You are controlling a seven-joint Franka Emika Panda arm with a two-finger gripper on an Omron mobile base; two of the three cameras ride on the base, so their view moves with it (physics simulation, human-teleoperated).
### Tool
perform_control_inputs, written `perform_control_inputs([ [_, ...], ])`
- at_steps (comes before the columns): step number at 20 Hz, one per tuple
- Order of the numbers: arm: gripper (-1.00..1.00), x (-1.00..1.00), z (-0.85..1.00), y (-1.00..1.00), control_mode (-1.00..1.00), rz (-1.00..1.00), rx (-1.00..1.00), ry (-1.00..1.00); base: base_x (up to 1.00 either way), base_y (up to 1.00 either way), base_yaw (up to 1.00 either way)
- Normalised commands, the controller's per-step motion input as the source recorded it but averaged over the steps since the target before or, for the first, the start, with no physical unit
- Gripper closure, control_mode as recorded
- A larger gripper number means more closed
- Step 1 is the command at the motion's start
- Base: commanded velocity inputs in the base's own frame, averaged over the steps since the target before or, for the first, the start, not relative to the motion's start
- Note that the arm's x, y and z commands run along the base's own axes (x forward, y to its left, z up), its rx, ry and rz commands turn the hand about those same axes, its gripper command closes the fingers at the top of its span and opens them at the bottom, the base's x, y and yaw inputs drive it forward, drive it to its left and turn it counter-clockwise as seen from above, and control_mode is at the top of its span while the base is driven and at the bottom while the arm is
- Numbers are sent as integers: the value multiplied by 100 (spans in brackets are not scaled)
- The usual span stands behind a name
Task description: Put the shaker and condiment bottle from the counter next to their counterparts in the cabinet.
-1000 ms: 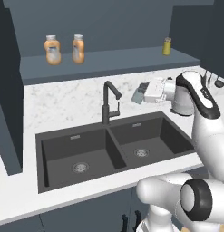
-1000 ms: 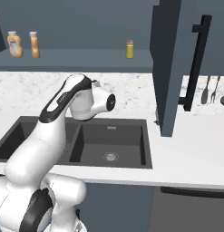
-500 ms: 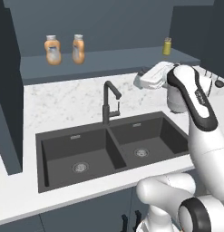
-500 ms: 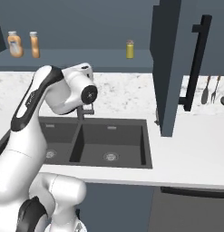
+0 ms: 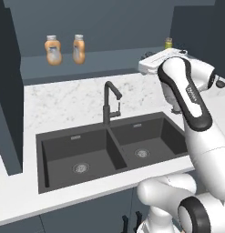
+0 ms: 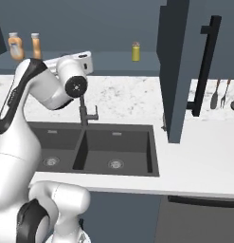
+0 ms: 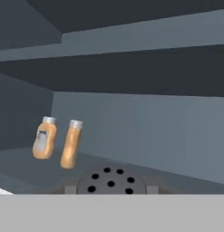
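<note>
The jaws are pinching the shaker (image 7: pixel 110 180), whose dark perforated cap is showing at the bottom of the hand view, right between the finger tips. The gripper (image 5: pixel 152 63) is hanging high above the right half of the sink (image 5: pixel 109 150), level with the cabinet shelf (image 5: pixel 109 59) and pointing into the open cabinet (image 6: pixel 180 71).

Two orange bottles are standing on the shelf toward its left end: one with a label (image 7: pixel 44 138), and just beside it, apart, a slimmer one (image 7: pixel 71 144). Which of the two is the task's condiment bottle I cannot tell. The small yellow-green shaker (image 6: pixel 136 51) is standing alone toward the right end of the shelf, well apart from the bottles and near the open door (image 6: pixel 184 71).

Judging from this, the shaker is being carried in for placing beside its yellow-green match. The risks: the hand view is looking at the bottles, so setting down there would put the shaker by the wrong neighbour. Swinging right, the bulky wrist could be brushing the door edge or knocking the yellow-green shaker over. Letting go too high would be tipping the short shaker on the shelf.
</note>
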Motion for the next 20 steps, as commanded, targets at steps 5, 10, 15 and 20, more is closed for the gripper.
perform_control_inputs([
  [5, 100, 19, 52, -15, -100, -15, 0, 1, 0, 0, 0],
  [10, 100, 39, 24, -15, -100, -17, 0, 5, 0, 0, 0],
  [15, 100, 43, 1, -11, -100, -24, -1, 4, 0, 0, 0],
  [20, 100, 34, 6, -14, -100, -27, 0, 0, 0, 0, 0],
])
